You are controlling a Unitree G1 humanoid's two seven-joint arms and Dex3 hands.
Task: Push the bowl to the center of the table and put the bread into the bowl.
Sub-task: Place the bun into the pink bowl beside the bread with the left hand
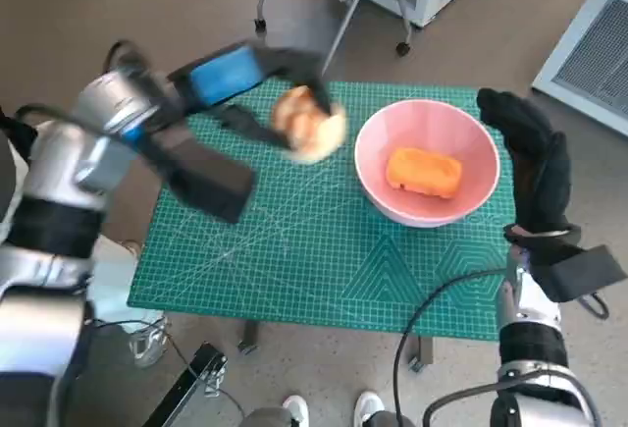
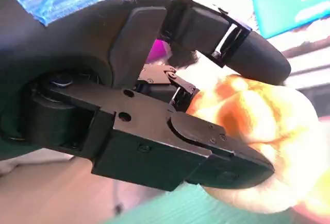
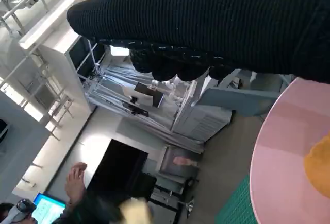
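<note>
Head view: left hand grips pale bread above the mat; right hand flat, fingers apart, near pink bowl holding orange bread.

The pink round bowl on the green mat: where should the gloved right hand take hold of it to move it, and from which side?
Probably the rim of the pink round bowl on the side facing the right hand, which is already nearby. The wall flares up to a thin open edge that fingers could hook over, and an orange bread piece lies inside, so a hold low on the outer wall seems safer.
</note>
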